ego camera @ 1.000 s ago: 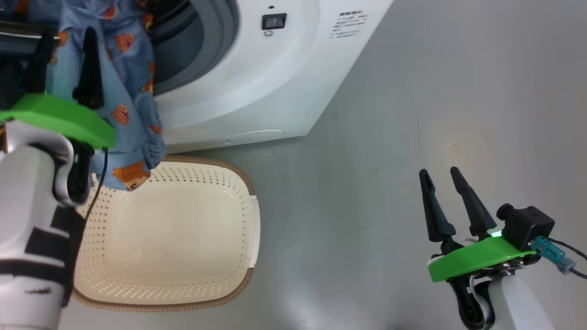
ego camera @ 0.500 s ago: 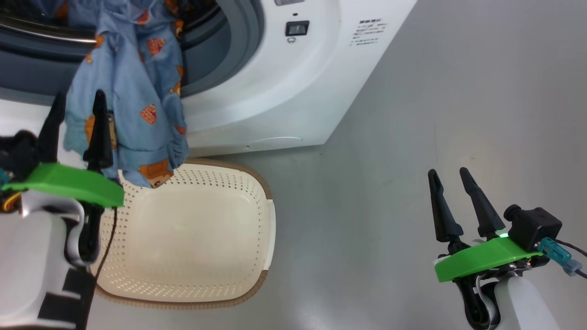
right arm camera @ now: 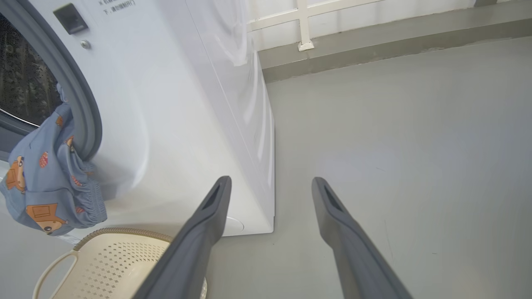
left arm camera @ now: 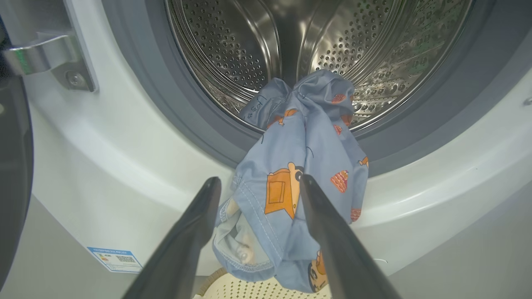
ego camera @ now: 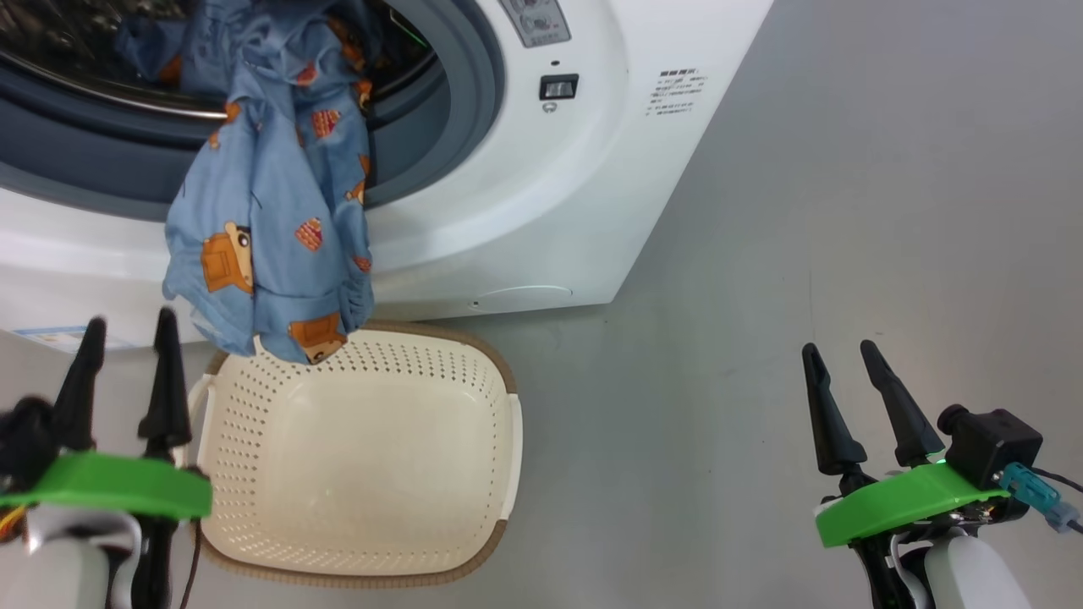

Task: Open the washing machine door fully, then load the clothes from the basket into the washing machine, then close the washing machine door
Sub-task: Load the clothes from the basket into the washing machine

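The clothes (ego camera: 271, 228) are light blue with orange-brown figures. They hang out of the washing machine (ego camera: 541, 211) drum, over the grey gasket and down the white front, their lower end just above the basket (ego camera: 355, 457). The basket holds nothing. My left gripper (ego camera: 127, 330) stands open at the lower left, below and left of the clothes, apart from them. Its wrist view looks at the clothes (left arm camera: 299, 187) and the steel drum (left arm camera: 232, 50); the black washing machine door (left arm camera: 12, 166) stands swung open at the left edge by its hinge (left arm camera: 41, 58). My right gripper (ego camera: 839, 351) is open over the floor.
Grey floor (ego camera: 804, 211) stretches to the right of the machine. A low wall with a white railing (right arm camera: 303, 25) runs behind it. The basket (right arm camera: 116, 261) stands close against the machine's front. A small blue label (left arm camera: 114, 259) marks the machine's lower left.
The head camera has shifted, showing more of the drum. My open left gripper has drawn back from beside the clothes. The clothes stay hanging from the drum; the right gripper holds still.
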{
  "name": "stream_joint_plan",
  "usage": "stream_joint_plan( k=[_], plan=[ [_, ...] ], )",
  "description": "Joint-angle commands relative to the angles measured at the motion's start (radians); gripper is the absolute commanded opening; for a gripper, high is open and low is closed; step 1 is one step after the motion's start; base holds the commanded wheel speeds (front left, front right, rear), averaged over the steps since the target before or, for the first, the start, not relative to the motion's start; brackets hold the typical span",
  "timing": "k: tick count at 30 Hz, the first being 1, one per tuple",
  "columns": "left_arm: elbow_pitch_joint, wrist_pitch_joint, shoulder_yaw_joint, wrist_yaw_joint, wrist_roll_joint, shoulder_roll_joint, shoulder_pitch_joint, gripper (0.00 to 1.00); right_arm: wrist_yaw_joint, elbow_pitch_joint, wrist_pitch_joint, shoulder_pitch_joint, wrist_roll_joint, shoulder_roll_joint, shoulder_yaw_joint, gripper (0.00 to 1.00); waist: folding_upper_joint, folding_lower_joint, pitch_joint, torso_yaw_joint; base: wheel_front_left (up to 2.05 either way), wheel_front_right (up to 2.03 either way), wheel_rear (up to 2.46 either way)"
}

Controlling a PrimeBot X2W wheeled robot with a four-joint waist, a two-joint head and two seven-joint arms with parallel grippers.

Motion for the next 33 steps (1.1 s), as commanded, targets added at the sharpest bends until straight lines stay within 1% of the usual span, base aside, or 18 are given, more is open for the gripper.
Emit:
stream_joint_plan(
  k=[1, 8, 17, 27, 33],
  plan=[
    [-0.040, -0.005, 0.052, -0.002, 0.008, 0.026, 0.024, 1.00, 0.002, -0.020, -0.005, 0.028, -0.002, -0.012, 0.026, 1.00, 0.0000, 0.0000, -0.009, 0.001, 0.00, 0.00, 0.00],
    [-0.116, -0.005, 0.084, -0.002, 0.017, 0.008, 0.114, 1.00, 0.002, -0.021, -0.005, 0.037, -0.001, -0.019, 0.027, 1.00, 0.0000, 0.0000, -0.019, 0.003, 0.00, 0.00, 0.00],
    [-0.131, -0.005, 0.090, -0.002, 0.018, -0.004, 0.137, 1.00, 0.002, -0.023, -0.005, 0.036, 0.001, -0.021, 0.031, 1.00, 0.0000, 0.0000, -0.021, 0.000, 0.00, 0.00, 0.00],
    [-0.086, -0.005, 0.026, -0.002, -0.002, -0.005, 0.113, 1.00, 0.002, -0.031, -0.005, 0.027, -0.002, -0.012, 0.031, 1.00, 0.0000, 0.0000, 0.006, -0.005, 0.00, 0.00, 0.00],
    [-0.039, -0.005, -0.022, -0.002, -0.014, -0.018, 0.077, 1.00, 0.002, -0.036, -0.005, 0.012, -0.003, -0.001, 0.031, 1.00, 0.0000, 0.0000, 0.039, -0.011, 0.00, 0.00, 0.00]
  ],
)
